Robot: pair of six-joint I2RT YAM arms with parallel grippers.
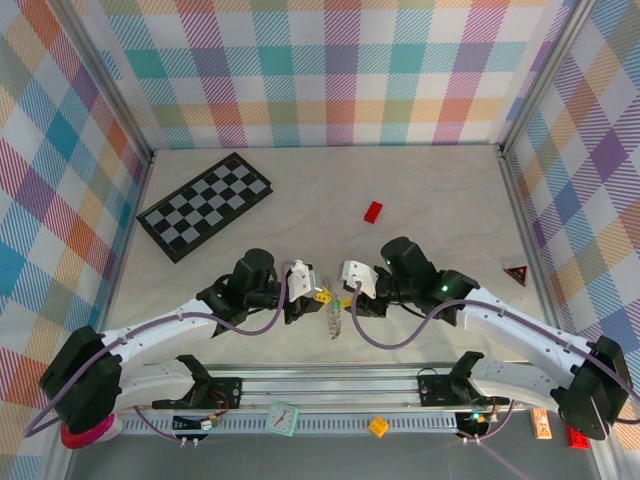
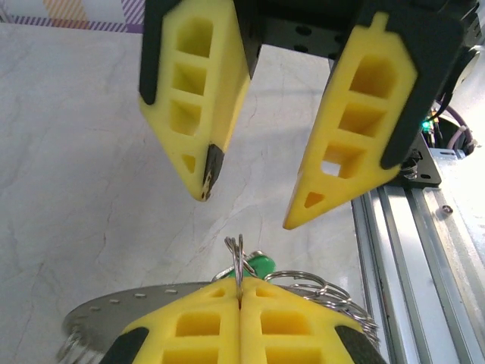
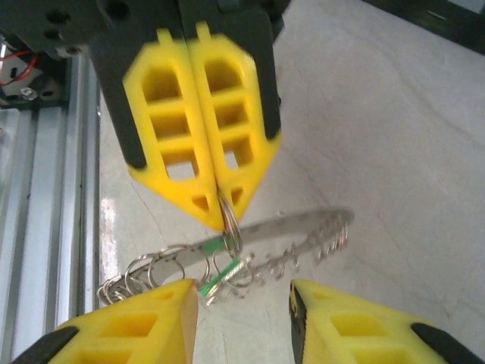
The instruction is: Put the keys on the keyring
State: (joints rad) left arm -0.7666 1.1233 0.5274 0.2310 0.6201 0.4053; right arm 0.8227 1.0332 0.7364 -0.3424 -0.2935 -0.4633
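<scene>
At the middle of the tabletop's (image 1: pixel 300 200) near edge, just ahead of the metal rail (image 1: pixel 330 385), the two arms meet nose to nose. The left tool (image 3: pixel 223 216) is pressed together on a thin wire loop of the keyring (image 2: pixel 326 292), whose tangle of links hangs beside and below its tips. The green-headed key (image 2: pixel 260 264) lies right against that pinched loop; I cannot tell whether it is threaded on. The right tool (image 2: pixel 248 208) faces it, spread and holding nothing. A small dark bit (image 2: pixel 214 161) sits at the tip of one of its fingers (image 2: pixel 189 136), and I cannot tell whether that is the black-headed key.

This looks like a threading move between the two arms. To do it well, the left pinch should be firm and motionless, so the loop does not swing. The right tool should come in slowly, square to the loop, and close on a key's head, not its blade, leaving the hole free. The likely fault is a nudge that twists the loop out of line.
</scene>
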